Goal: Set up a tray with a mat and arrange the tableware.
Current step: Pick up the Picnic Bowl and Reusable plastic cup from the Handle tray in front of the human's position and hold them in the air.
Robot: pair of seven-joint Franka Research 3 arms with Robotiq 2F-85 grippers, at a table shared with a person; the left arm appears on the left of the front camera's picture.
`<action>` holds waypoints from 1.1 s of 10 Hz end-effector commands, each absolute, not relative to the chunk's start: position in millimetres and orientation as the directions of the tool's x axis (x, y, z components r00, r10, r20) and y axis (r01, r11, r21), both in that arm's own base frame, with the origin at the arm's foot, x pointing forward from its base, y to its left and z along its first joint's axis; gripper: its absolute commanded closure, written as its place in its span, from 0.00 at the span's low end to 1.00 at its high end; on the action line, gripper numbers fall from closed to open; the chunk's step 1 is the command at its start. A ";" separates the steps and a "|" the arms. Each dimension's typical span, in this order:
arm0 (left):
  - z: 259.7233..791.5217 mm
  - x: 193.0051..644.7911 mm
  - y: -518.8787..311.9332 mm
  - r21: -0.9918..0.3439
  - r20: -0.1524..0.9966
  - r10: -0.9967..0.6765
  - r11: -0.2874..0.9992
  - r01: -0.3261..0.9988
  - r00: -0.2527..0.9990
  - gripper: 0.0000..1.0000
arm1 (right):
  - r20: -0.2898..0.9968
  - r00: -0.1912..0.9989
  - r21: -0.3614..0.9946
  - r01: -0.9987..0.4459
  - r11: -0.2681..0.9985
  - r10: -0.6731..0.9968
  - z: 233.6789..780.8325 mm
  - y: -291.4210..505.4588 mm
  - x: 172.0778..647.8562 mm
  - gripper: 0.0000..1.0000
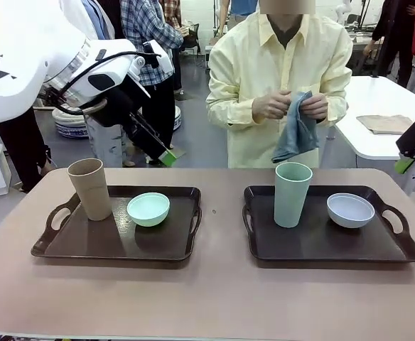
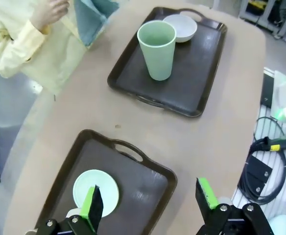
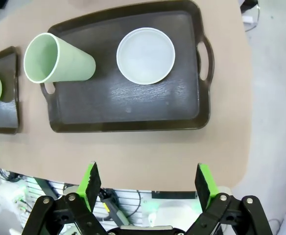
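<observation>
Fingers spread and empty on both arms; no mat laid yet.
The left gripper (image 2: 148, 196) hangs open above the left tray (image 2: 148, 181), mint bowl (image 2: 106, 188) under one fingertip. The right gripper (image 3: 147, 176), open too, faces the right tray (image 3: 128, 107). The cloth (image 1: 296, 131) is in the person's hands, across the table.

a rounded beige table (image 1: 214, 291) stands on a grey floor (image 1: 193, 138). to the right sits a white table (image 1: 378, 145) bearing what may be a folded brown cloth (image 1: 386, 123). people (image 1: 147, 28) stand farther back.
</observation>
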State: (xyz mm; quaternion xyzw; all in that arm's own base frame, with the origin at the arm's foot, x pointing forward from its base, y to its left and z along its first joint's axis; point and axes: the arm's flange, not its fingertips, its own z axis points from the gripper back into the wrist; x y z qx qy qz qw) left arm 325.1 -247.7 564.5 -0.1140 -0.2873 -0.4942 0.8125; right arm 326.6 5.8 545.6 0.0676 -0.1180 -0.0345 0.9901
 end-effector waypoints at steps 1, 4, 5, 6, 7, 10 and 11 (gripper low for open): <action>570.8 355.2 -261.5 0.087 0.640 -0.723 0.404 0.910 0.259 0.00 | 0.229 0.970 0.142 0.053 0.988 -0.085 545.6 5.7 326.7 0.00; 560.0 439.4 -323.6 0.011 0.776 -0.630 0.077 0.997 0.040 0.00 | 0.243 0.969 0.055 -0.051 0.997 0.036 520.8 26.0 395.9 0.00; 538.2 449.8 -334.8 0.037 0.768 -0.639 -0.002 0.999 -0.030 0.00 | 0.226 0.973 0.045 -0.053 0.998 0.042 506.8 20.6 411.3 0.00; 517.8 456.5 -344.3 0.019 0.767 -0.639 -0.068 0.998 -0.058 0.00 | 0.228 0.973 0.030 -0.040 0.999 0.032 495.0 17.9 422.6 0.00; 496.8 467.1 -348.9 0.005 0.766 -0.635 -0.144 0.990 -0.096 0.00 | 0.226 0.974 0.006 -0.035 0.999 0.033 482.6 15.6 434.8 0.00; 449.3 479.9 -359.5 0.001 0.772 -0.619 -0.225 0.974 -0.144 0.00 | 0.194 0.981 0.004 -0.024 1.000 0.023 454.0 6.6 450.4 0.00; 435.9 479.2 -362.1 0.048 0.760 -0.635 -0.153 0.987 -0.136 0.00 | 0.200 0.980 0.007 -0.021 1.000 0.019 448.7 7.3 454.5 0.00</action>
